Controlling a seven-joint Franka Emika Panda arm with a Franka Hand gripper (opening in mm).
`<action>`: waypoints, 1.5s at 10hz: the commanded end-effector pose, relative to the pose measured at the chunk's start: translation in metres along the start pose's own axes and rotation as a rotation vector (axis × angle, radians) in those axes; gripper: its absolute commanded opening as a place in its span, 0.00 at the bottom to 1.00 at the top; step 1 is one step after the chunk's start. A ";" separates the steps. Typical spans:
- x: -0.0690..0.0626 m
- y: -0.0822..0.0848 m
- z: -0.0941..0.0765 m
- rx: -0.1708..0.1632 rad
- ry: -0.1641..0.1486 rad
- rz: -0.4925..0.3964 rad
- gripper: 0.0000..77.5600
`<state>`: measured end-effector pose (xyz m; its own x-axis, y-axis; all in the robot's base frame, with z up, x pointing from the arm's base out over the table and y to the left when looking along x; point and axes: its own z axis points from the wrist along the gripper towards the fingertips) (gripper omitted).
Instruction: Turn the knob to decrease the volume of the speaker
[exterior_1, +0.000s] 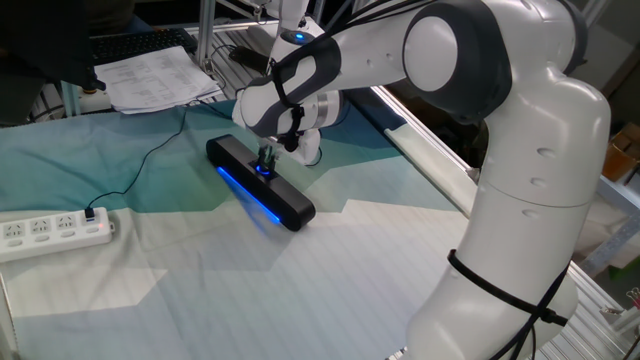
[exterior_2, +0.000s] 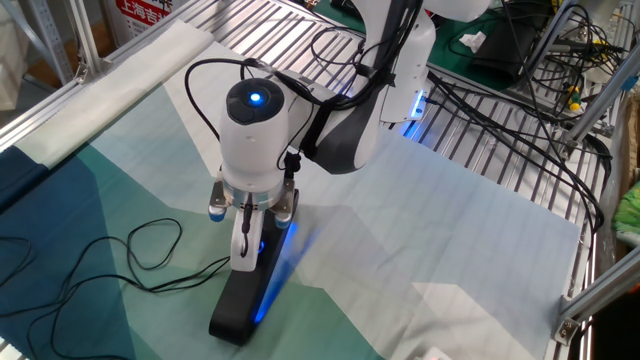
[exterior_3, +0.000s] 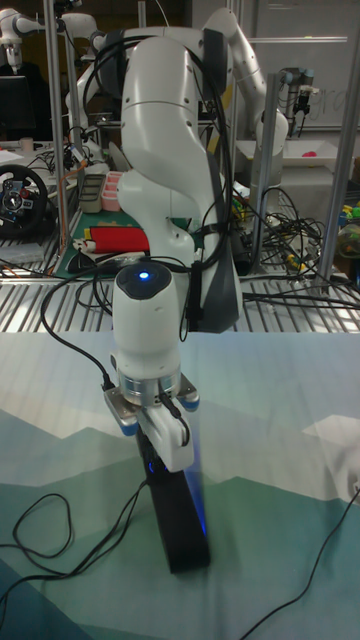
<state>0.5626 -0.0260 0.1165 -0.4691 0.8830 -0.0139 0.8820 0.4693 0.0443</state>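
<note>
The speaker (exterior_1: 262, 184) is a long black bar with a blue light strip, lying diagonally on the teal and white cloth. It also shows in the other fixed view (exterior_2: 243, 303) and in the tall view (exterior_3: 184, 515). The knob (exterior_1: 264, 169) sits on top of the speaker near its middle, with a faint blue glow. My gripper (exterior_1: 266, 162) points straight down on it, fingers closed on either side of the knob. In the other fixed view a white finger (exterior_2: 243, 250) hides most of the knob. In the tall view the gripper (exterior_3: 166, 447) covers most of it.
A white power strip (exterior_1: 55, 230) lies at the left, and a thin black cable (exterior_1: 140, 165) runs from it to the back edge of the cloth. The cable loops on the cloth (exterior_2: 150, 250). Papers (exterior_1: 150, 75) lie at the back. Metal rails (exterior_2: 500, 150) border the cloth.
</note>
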 end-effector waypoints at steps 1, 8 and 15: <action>0.016 -0.009 0.038 0.051 -0.013 -0.134 0.01; 0.016 -0.010 0.038 0.053 0.012 -0.452 0.01; 0.016 -0.010 0.038 0.059 0.039 -0.735 0.01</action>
<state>0.5662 -0.0251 0.1162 -0.6249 0.7798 -0.0378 0.7787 0.6260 0.0410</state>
